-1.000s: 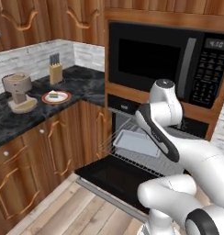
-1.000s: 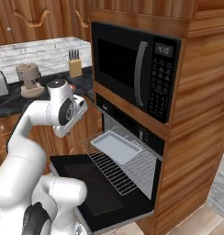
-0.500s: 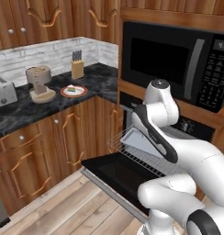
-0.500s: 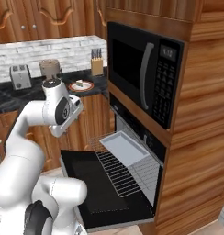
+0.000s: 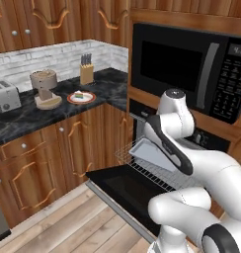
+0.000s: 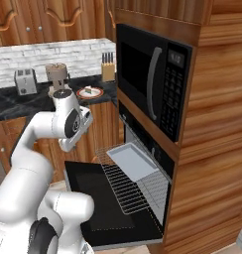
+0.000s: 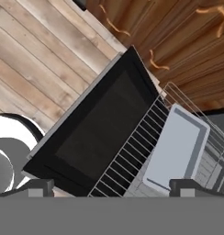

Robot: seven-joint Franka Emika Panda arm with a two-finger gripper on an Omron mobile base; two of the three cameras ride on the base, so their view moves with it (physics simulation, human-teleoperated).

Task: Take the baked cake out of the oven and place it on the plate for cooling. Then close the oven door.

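Step in hand: I am judging that the cake part is done and that I am lining up for the last step, closing the oven door (image 6: 105, 198).
Cake: the baked cake (image 5: 81, 96) is sitting on the plate (image 5: 73, 100), on the counter (image 5: 23, 118) between the coffee machine (image 5: 45, 88) and the knife block (image 5: 86, 72).
Oven: the oven (image 6: 160, 168) is standing open, its door lying flat, the wire rack (image 6: 130, 186) pulled out over it with a bare grey tray (image 6: 133, 161) on top.
Hand: the hand (image 7: 111, 186) is looking down on the door with its fingers spread wide, gripping nothing.
Next move: I am thinking the rack and tray may need sliding back in first, since they overhang the door; then the hand needs to get under the door's outer edge and swing it up.
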